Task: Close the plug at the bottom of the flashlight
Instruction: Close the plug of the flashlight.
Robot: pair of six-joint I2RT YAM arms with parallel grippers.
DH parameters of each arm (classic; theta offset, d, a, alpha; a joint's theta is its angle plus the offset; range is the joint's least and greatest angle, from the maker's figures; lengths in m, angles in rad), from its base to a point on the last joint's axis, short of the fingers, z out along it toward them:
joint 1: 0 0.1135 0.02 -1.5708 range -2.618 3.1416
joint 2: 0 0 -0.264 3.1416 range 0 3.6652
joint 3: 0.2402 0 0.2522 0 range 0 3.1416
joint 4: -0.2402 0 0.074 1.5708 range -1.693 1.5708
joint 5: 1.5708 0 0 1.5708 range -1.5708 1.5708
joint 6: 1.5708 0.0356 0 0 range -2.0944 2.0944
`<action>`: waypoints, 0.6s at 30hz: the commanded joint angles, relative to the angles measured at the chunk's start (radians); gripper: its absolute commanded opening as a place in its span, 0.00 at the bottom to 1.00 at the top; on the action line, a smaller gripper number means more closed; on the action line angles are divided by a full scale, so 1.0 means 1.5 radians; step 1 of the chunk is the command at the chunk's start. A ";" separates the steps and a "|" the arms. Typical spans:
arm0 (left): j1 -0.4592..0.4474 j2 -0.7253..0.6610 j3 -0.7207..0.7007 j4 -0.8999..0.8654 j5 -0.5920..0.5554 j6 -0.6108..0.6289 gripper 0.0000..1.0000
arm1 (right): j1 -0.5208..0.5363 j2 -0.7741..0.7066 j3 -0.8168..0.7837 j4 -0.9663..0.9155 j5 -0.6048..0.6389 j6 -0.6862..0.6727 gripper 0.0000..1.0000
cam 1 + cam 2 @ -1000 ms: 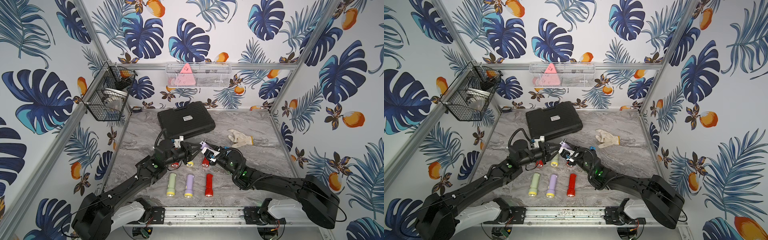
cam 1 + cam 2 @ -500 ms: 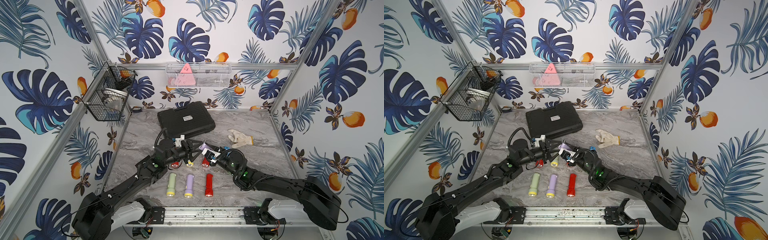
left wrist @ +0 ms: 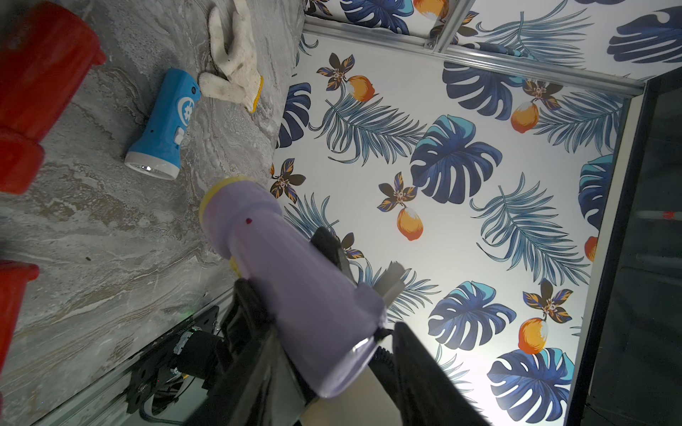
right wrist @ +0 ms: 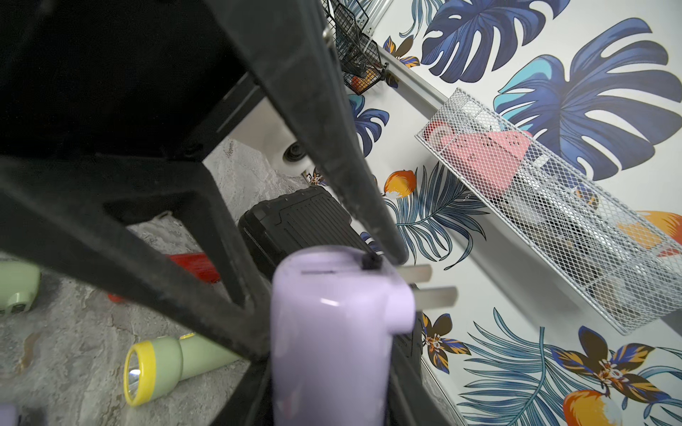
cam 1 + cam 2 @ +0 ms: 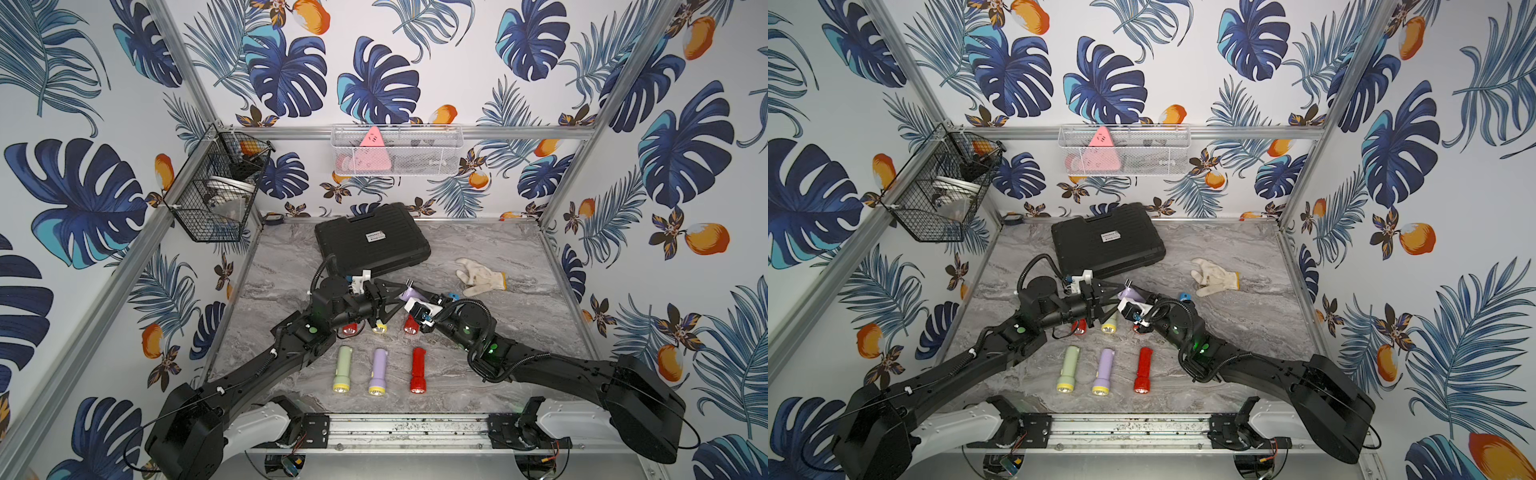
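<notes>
Prongs (image 4: 424, 284) of the plug stick straight out of the bottom of the lilac flashlight (image 4: 332, 332), not folded in. The right gripper (image 3: 289, 274) clamps that flashlight by its body and holds it tilted above the middle of the counter (image 5: 282, 266), in front of the black case (image 5: 370, 245) that lies by the back edge. The left gripper (image 5: 399, 296) is spread apart, grasping nothing. One of its fingers (image 4: 332, 129) has its tip at the bottom end, right beside the prongs.
</notes>
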 commanded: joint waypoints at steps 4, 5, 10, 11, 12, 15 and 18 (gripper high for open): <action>0.000 0.003 0.006 0.037 -0.002 0.012 0.49 | 0.004 0.001 0.008 0.009 -0.057 -0.020 0.00; 0.000 0.003 0.006 0.037 -0.002 0.014 0.48 | 0.004 0.002 0.010 0.009 -0.057 -0.020 0.00; 0.000 0.004 0.001 0.044 0.000 0.011 0.40 | 0.004 0.009 0.014 0.013 -0.060 -0.019 0.00; 0.000 0.004 -0.001 0.048 0.000 0.009 0.39 | 0.004 0.009 0.014 0.014 -0.062 -0.020 0.00; 0.000 0.006 -0.002 0.053 0.001 0.008 0.38 | 0.004 0.008 0.014 0.013 -0.063 -0.020 0.00; -0.001 0.008 -0.004 0.062 0.002 0.005 0.33 | 0.003 0.008 0.016 0.012 -0.062 -0.021 0.00; 0.000 0.015 -0.004 0.077 0.004 0.001 0.24 | 0.004 0.007 0.017 0.014 -0.060 -0.021 0.00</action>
